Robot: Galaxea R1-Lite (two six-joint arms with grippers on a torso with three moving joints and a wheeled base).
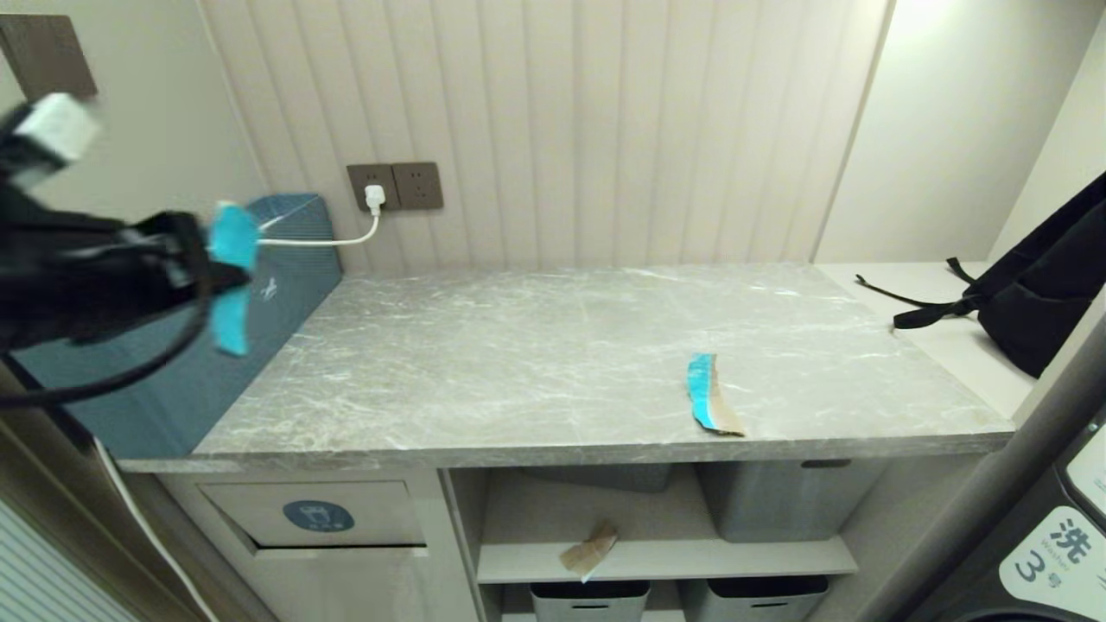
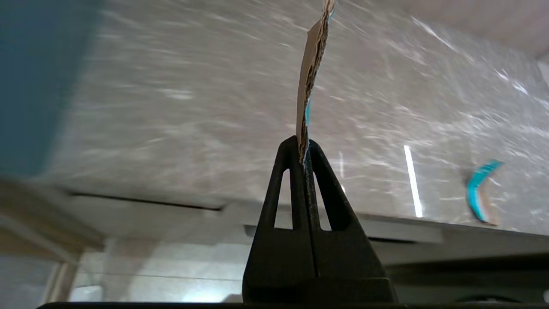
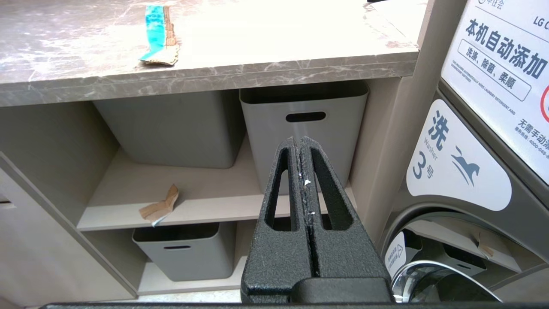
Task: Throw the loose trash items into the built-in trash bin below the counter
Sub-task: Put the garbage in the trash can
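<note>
My left gripper (image 1: 226,278) hangs above the counter's left end, shut on a torn cardboard scrap (image 1: 232,246), cyan on one side and brown on the other. In the left wrist view the scrap (image 2: 309,77) stands edge-on out of the closed tips (image 2: 303,148). A second scrap (image 1: 710,404) lies near the counter's front edge, right of centre. A third scrap (image 1: 589,549) rests on the open shelf below. The built-in trash bin's flap (image 1: 346,497), with its blue oval badge, sits under the counter at the left. My right gripper (image 3: 300,140) is shut and empty, low in front of the shelves.
A long teal box (image 1: 294,285) stands at the counter's left end, with a white charger cable (image 1: 346,240) plugged in behind it. A black backpack (image 1: 1045,285) lies at the right. Grey tubs (image 3: 304,128) fill the shelves. A washer (image 3: 463,171) stands at the right.
</note>
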